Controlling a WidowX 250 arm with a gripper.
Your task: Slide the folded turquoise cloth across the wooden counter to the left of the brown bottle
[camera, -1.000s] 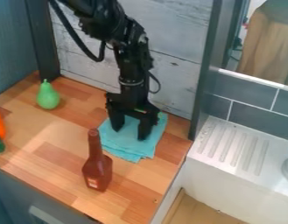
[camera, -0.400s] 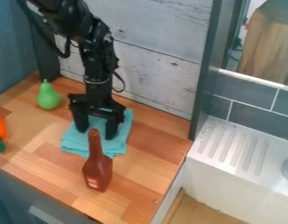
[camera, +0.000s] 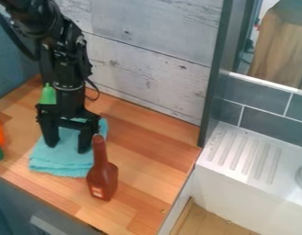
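On the wooden desk (camera: 150,160), the pincer (camera: 68,147) stands with its fingers wide apart, nothing clamped, its tips seemingly touching the turquoise cloth (camera: 59,162) near the brown bottle (camera: 103,178).

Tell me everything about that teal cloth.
The teal cloth lies on the wooden counter, folded in layers, with uneven front edges. It looks soft, like towelling. The open black gripper points down at it, fingertips apart and seemingly on the fabric. A reddish-brown bottle overlaps its right edge in the picture; contact there is unclear.
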